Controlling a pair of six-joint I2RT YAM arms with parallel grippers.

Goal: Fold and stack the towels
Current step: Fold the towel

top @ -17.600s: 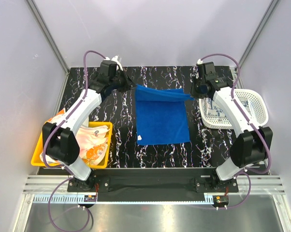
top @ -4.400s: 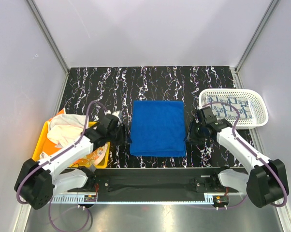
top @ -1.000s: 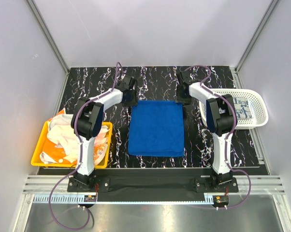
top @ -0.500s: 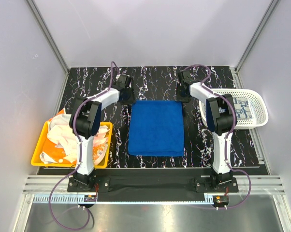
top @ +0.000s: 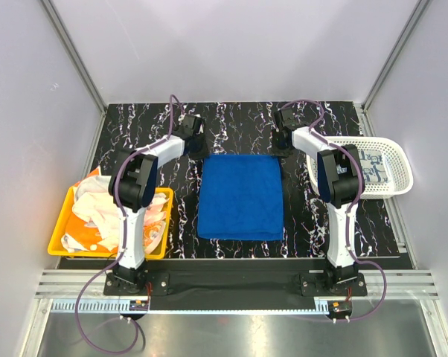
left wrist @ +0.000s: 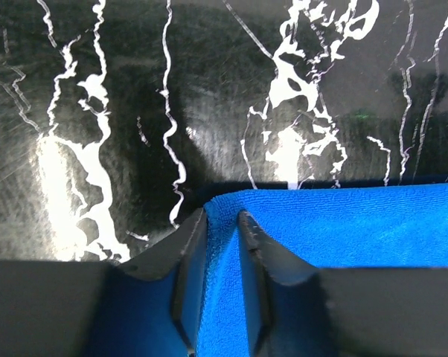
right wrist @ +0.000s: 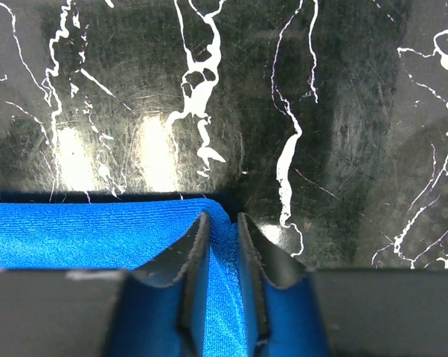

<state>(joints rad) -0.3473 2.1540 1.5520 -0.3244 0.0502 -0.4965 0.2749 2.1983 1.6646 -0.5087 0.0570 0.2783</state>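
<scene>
Nearest us, the blue towel (top: 241,197) lies flat as a tidy rectangle, and its far edge runs right up into both sets of jaws. Nearer than the left gripper (left wrist: 220,216) and out to its left, the yellow bin (top: 59,238) holds the crumpled towels (top: 97,208) waiting their turn. Out past the right gripper (right wrist: 218,217) on its right, the white basket (top: 399,160) has a patterned towel (top: 373,165) lying in it.

And up at the far edge, there's the change! A moment ago both pairs of jaws stood wider over the corners, and now they've pinched in. The left jaws are clenched on the far left corner, with blue cloth bunched between them. The right jaws have done the same on the far right corner. Beyond the jaws is the black marbled table (top: 239,119).

Both corners look caught to me, so the next fold can probably start, with that far edge coming back towards us.
</scene>
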